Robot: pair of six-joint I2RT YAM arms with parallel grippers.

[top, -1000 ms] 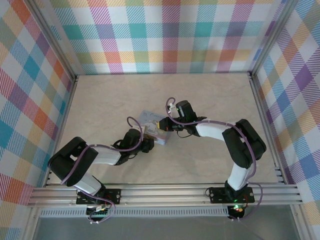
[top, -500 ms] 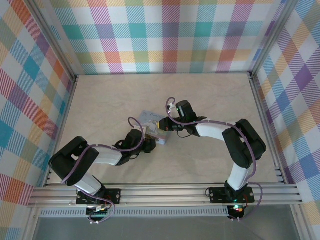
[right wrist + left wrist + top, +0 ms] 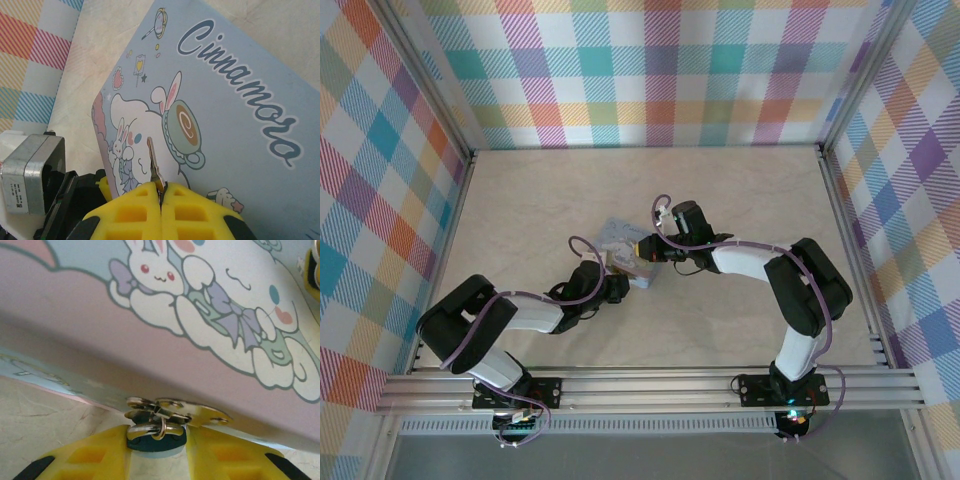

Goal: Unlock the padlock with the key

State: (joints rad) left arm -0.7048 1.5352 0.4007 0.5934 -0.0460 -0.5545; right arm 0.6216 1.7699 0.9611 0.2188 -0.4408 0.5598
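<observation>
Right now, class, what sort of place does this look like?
Likely a robot test cell: plaid panel walls, an aluminium rail carrying the left arm and right arm, a beige tabletop.

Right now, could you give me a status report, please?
Left gripper closing on padlock at tin latch. Right gripper pinching key over the tin. Key not yet inserted.

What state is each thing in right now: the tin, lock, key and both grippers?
tin: lid closed.
padlock: shackle through the clasp, no key in it.
key: held, blade pointing out over the tin.
left gripper: part open around the padlock.
right gripper: shut, pinching the key.
</observation>
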